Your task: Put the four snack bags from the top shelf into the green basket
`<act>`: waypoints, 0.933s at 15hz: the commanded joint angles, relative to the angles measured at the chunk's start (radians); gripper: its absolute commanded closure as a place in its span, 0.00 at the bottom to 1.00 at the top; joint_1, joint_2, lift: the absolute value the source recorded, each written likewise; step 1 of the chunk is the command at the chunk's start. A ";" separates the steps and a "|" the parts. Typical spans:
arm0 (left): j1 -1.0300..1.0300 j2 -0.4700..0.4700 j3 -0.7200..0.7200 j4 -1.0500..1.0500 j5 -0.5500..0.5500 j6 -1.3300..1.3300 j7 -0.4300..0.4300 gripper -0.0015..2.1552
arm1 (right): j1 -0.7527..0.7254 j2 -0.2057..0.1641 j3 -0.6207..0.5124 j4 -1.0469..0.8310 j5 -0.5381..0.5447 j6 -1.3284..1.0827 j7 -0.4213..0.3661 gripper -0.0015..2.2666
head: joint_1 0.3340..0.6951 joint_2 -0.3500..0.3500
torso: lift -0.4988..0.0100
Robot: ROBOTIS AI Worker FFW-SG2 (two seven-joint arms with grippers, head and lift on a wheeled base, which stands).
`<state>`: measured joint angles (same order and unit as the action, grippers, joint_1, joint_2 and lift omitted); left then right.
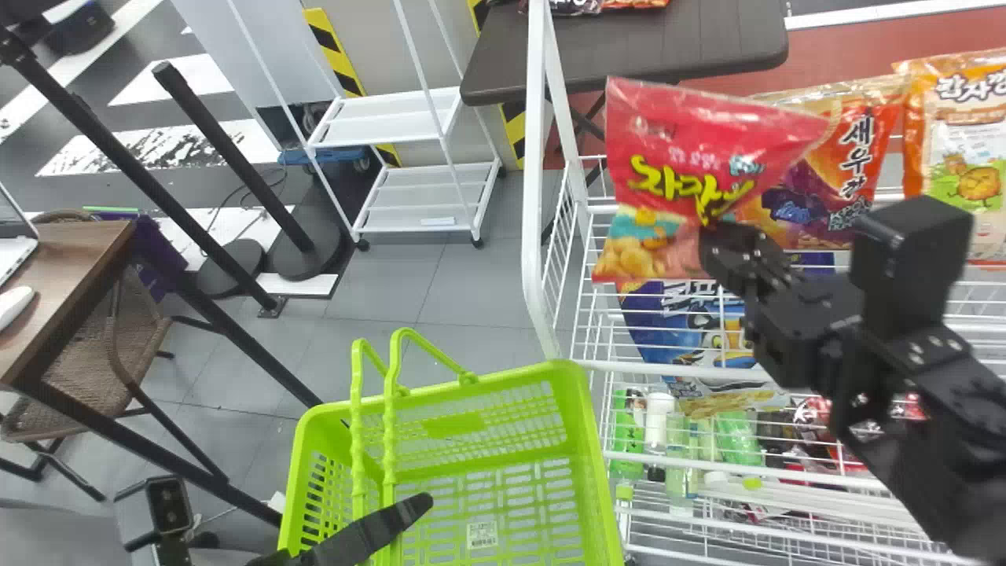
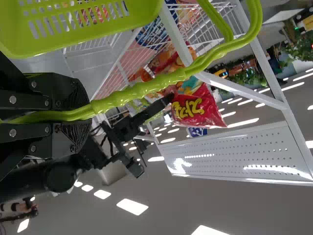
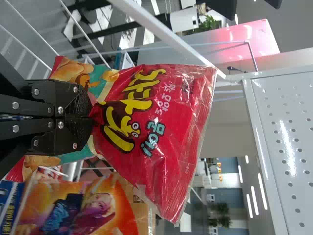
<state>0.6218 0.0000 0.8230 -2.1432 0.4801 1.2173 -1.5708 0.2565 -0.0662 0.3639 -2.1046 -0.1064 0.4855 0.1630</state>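
Right gripper: I have the black two-fingered right gripper (image 1: pixel 711 240) clamped on the lower part of a glossy red snack bag with yellow lettering (image 1: pixel 684 149). The film puckers at the pinch point; the part of the bag behind the fingers is hidden from me in the right wrist view.

Red bag location: raised at the white wire rack (image 1: pixel 534 196), beyond the basket and to its right in the head view. It overlaps the next bag.

Orange-and-purple snack bag (image 1: pixel 853 173): behind the red bag, which covers its left portion.

Orange-and-white snack bag (image 1: pixel 974 149): farther right; the head view's edge cuts it off.

Blue snack bag (image 1: pixel 648 322): seen through the rack wires, partly masked by the right arm. I cannot tell which shelf supports it.

Left gripper: my black left gripper (image 1: pixel 393 523) is closed around the ribbed green handle (image 1: pixel 388 440). The handle hides part of the finger contact.

Green basket (image 1: pixel 574 377): slotted plastic, left of the rack; its near end is cut off by the bottom edge. A small white label (image 1: pixel 482 534) lies on its floor, print illegible.

Lower rack: bottles (image 1: pixel 626 448) stand behind the wires, some outlines obscured.
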 commanded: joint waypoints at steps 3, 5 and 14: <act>-0.004 -0.003 -0.002 0.002 0.000 0.000 -0.010 1.00 | 0.104 -0.064 0.010 -0.153 -0.125 0.109 0.023 1.00 | 1.00 1.00 | 0.98; -0.004 -0.003 -0.004 0.002 0.000 0.000 -0.010 1.00 | 0.132 -0.066 0.038 -0.201 -0.154 0.186 0.050 1.00 | 1.00 1.00 | 0.98; -0.007 -0.003 -0.011 0.003 -0.002 0.000 -0.010 1.00 | 0.104 -0.080 0.198 -0.101 -0.257 0.256 0.079 1.00 | 1.00 1.00 | 0.98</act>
<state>0.6158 0.0000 0.8140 -2.1399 0.4792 1.2173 -1.5708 0.3752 -0.1475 0.5354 -2.2509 -0.3498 0.7456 0.2423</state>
